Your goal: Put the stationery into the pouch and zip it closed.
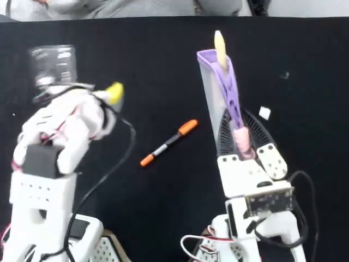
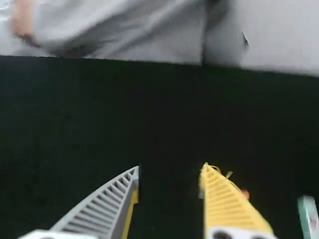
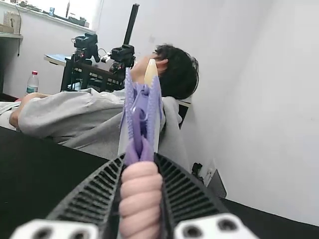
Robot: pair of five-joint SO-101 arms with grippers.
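1. The right gripper [image 1: 240,139] fingers grasp the pouch [image 1: 215,87] upright; it looks soft and floppy.
2. The left gripper [image 2: 169,172] fingers are released.
3. The pen [image 1: 169,143] lies on the desk [image 1: 305,65] between the arms. It looks light and stiff, so pinch it mid-barrel.

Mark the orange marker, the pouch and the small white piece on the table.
orange marker [image 1: 168,143], high view, on the dark middle of its barrel.
pouch [image 1: 210,93], high view, on its clear side wall beside the purple edge.
small white piece [image 1: 264,113], high view, on its middle.
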